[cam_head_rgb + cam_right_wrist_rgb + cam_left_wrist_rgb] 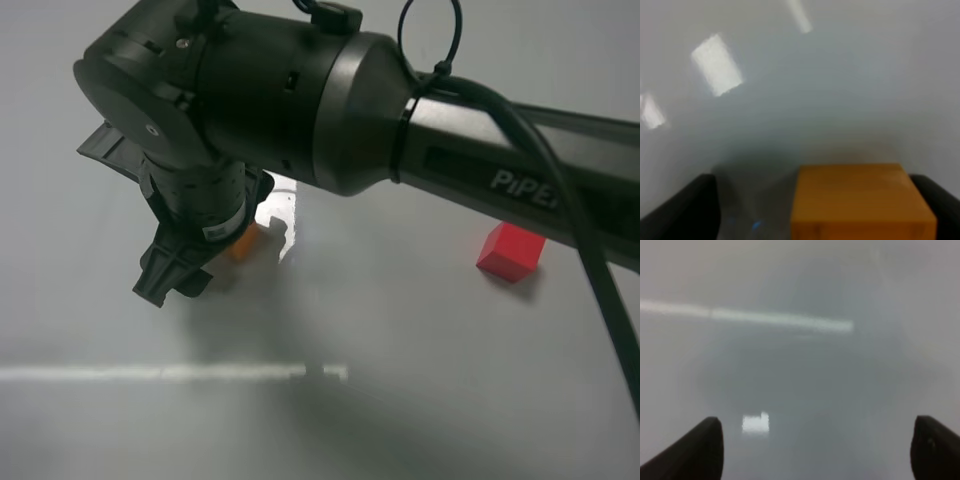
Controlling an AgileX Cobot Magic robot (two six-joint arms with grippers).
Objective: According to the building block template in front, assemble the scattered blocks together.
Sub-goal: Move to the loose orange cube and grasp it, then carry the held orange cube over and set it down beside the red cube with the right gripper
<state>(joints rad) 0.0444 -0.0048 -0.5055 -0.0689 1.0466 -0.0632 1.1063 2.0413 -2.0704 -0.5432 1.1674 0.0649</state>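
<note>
The orange cube [860,200] lies on the grey table between my right gripper's [812,215] open fingers. One finger [937,200] is close beside it; the other [685,210] stands apart from it. In the exterior high view the right arm reaches across to the left, and its gripper [200,265] hides most of the orange cube [243,245]. The red cube [511,252] lies alone at the right. My left gripper [815,450] is open and empty over bare table, and does not show in the exterior high view. The joined red-orange template is out of view.
The thick black right arm [400,110] with its cable [560,190] fills the upper part of the exterior high view. Bright light strips [170,373] reflect on the grey tabletop [400,330].
</note>
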